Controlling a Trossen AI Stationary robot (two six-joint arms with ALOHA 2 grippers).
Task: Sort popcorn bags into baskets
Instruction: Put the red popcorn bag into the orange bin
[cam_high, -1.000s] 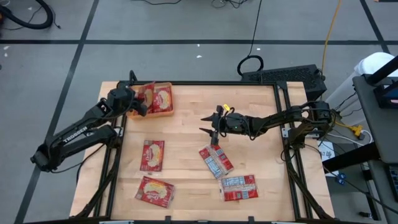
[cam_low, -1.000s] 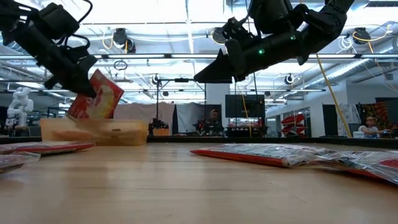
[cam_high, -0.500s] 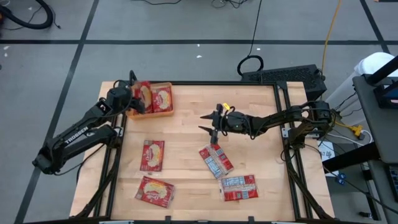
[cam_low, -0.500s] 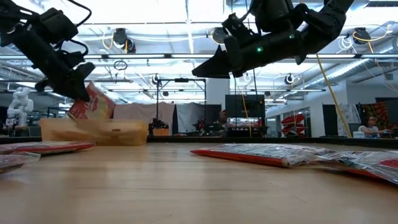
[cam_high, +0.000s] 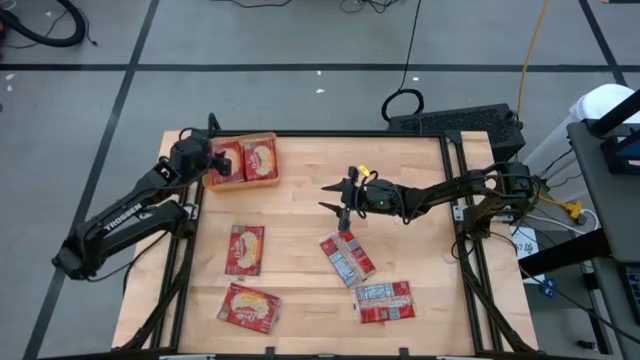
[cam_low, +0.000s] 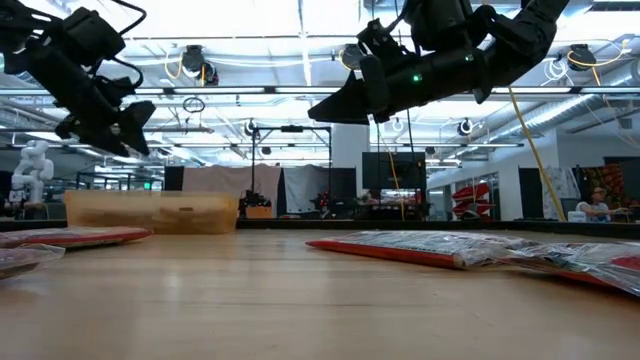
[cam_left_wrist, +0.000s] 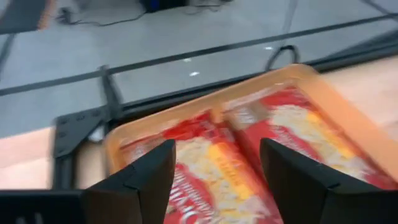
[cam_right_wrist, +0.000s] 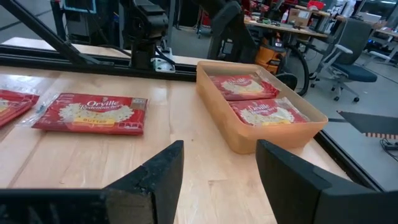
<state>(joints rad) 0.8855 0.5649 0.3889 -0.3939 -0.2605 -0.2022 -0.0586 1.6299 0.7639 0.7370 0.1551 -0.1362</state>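
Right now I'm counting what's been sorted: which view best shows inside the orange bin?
The right wrist view: the bin sits whole, with two bags flat inside. The high view shows the same, smaller. The left wrist view crops it between the left gripper's fingers. The low view shows only its wall.

We can read "Orville Redenbacher's" on the red popcorn bag (cam_right_wrist: 90, 112) lying flat on the counter, seen from the right wrist. We also read "TROSSEN" in white letters along the left arm (cam_high: 124, 212) in the high view. Print on the other bags is harder for us to read.
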